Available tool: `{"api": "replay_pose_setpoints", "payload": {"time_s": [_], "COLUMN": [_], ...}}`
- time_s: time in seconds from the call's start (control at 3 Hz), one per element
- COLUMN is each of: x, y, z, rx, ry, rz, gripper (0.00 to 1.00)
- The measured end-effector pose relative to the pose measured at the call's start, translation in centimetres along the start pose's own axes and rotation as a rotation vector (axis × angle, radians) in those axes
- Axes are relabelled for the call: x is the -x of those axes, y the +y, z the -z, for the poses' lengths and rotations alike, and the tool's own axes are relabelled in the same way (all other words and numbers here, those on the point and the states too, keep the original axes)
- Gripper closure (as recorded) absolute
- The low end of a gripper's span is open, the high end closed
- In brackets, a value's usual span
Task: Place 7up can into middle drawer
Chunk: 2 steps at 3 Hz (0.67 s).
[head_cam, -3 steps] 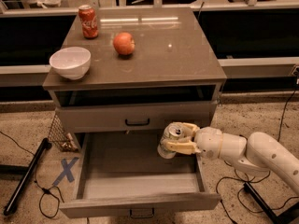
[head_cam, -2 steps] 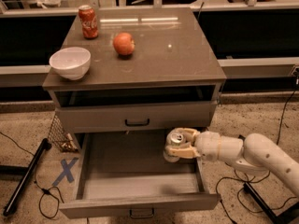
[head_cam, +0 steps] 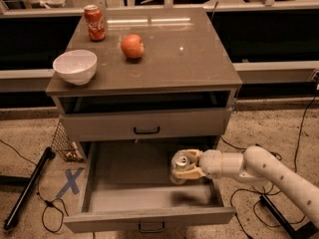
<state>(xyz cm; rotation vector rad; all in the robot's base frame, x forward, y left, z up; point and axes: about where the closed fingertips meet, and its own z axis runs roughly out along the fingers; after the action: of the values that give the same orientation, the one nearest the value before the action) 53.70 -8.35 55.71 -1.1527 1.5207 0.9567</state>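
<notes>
The middle drawer (head_cam: 139,193) is pulled wide open below the upper drawer front, showing a flat grey floor. My gripper (head_cam: 183,166) reaches in from the right on a white arm and is shut on the 7up can (head_cam: 179,167), whose silver top faces up. The can hangs just above the drawer floor, at the right side of the drawer, casting a shadow below it.
On the cabinet top stand a red cola can (head_cam: 94,23), an apple (head_cam: 132,46) and a white bowl (head_cam: 75,66). The upper drawer front (head_cam: 147,124) with a black handle is above. Cables, a black pole (head_cam: 27,188) and a blue X (head_cam: 71,181) lie on the floor.
My gripper has moved the can lower and slightly forward into the open drawer. Nothing else has moved.
</notes>
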Motion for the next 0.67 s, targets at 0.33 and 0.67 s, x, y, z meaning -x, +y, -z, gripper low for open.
{"api": "replay_pose_setpoints", "payload": {"time_s": [0.33, 0.67], "x": [-4.3, -7.3], "y": [1.3, 2.3], "z": [-2.7, -4.3], "rx": [0.072, 0.133], "ry": [0.025, 0.042], "rz": [-0.006, 0.002], "gripper": [1.00, 1.00]}}
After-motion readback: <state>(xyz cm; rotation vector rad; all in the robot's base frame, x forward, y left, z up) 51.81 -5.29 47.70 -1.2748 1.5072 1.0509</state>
